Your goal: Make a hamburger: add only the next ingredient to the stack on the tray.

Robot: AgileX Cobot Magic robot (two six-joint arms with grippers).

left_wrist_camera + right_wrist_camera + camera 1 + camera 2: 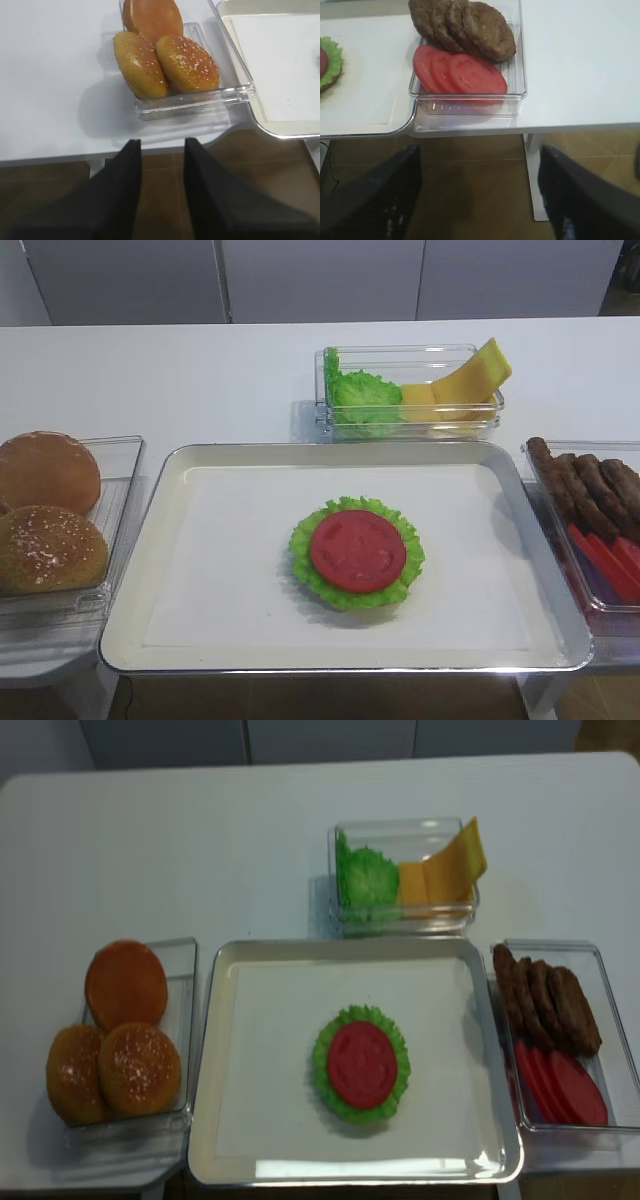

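Observation:
A flat red tomato slice (pixel 357 550) lies centred on the ruffled green lettuce leaf (pixel 306 572) in the middle of the silver tray (pixel 300 452); its white liner is otherwise bare. In the right wrist view the lettuce (pixel 334 60) shows at the left edge. My right gripper (pixel 480 150) is open, fingers wide apart and holding nothing, above table height in front of the tomato box. My left gripper (pixel 162 142) is open too, with only floor between its fingers, above table height in front of the bun box. Neither gripper shows in the high views.
Right of the tray, a clear box (pixel 470 107) holds more tomato slices (pixel 465 75) and brown patties (pixel 470 25). A box of buns (pixel 50 510) stands left of the tray. Behind the tray, a box (pixel 410 390) holds lettuce and yellow cheese slices.

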